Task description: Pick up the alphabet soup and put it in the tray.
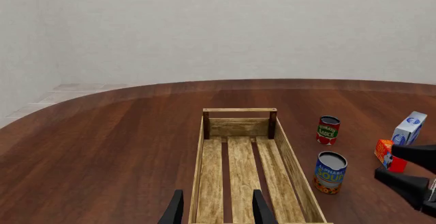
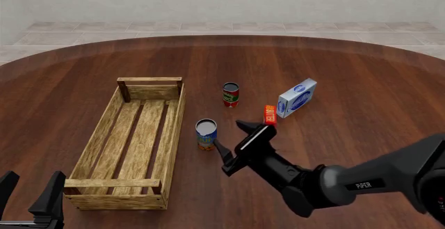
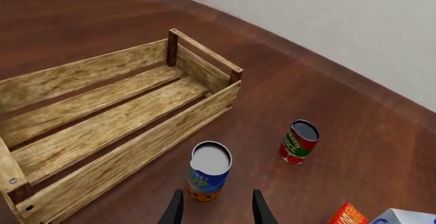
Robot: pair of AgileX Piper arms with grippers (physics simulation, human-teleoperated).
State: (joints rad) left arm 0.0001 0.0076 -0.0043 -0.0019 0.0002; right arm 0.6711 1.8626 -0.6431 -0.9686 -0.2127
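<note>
Your right gripper (image 2: 227, 146) sits spread just beside the upright alphabet soup (image 2: 206, 134), not touching; tray (image 2: 172, 135) adjacent; left gripper (image 2: 31, 192) spread

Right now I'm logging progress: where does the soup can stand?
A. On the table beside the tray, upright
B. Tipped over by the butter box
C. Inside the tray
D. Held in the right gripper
A: the soup can stands upright on the table, just outside the tray, with the open right gripper close but not holding it.
</note>
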